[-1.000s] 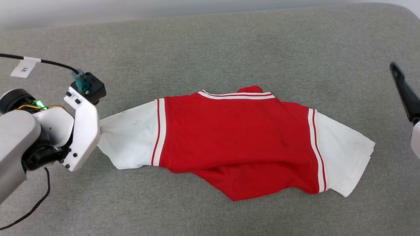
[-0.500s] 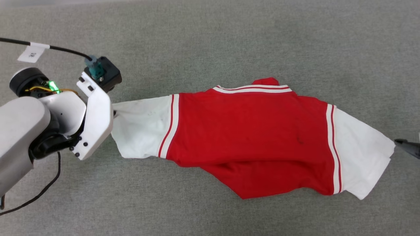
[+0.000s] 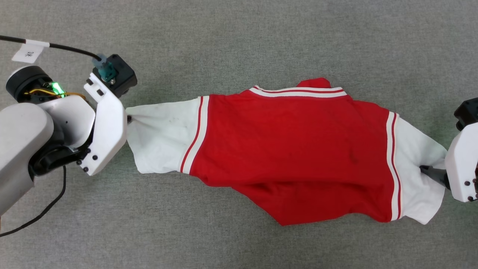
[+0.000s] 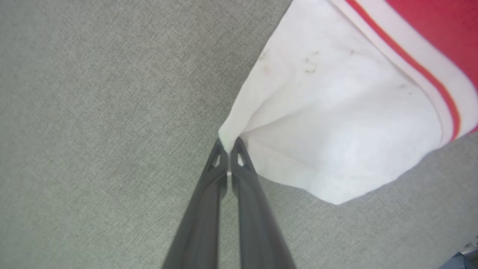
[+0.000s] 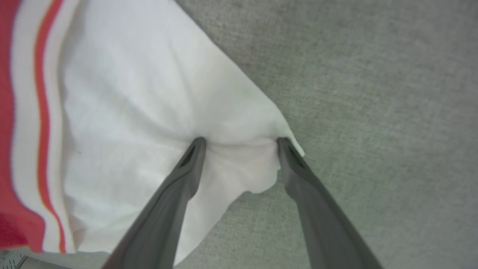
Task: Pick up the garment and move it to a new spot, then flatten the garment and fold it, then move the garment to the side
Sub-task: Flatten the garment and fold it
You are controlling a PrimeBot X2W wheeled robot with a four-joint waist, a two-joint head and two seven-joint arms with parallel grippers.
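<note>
Head view: soft rumpled garment [image 3: 291, 149] on coarse grey fabric [image 3: 239, 37]

My garment [image 3: 291, 145] is a red T-shirt with white short sleeves and red-and-white striped trim at the collar and sleeve seams. It lies stretched from the middle left to the right edge of the head view, collar toward the top and hem bunched to a point at bottom centre. The tip of the sleeve at frame left is pinched in my left hand [image 4: 228, 144]. The other sleeve's edge sits between the spread fingers of my right hand [image 5: 241, 144].
</note>
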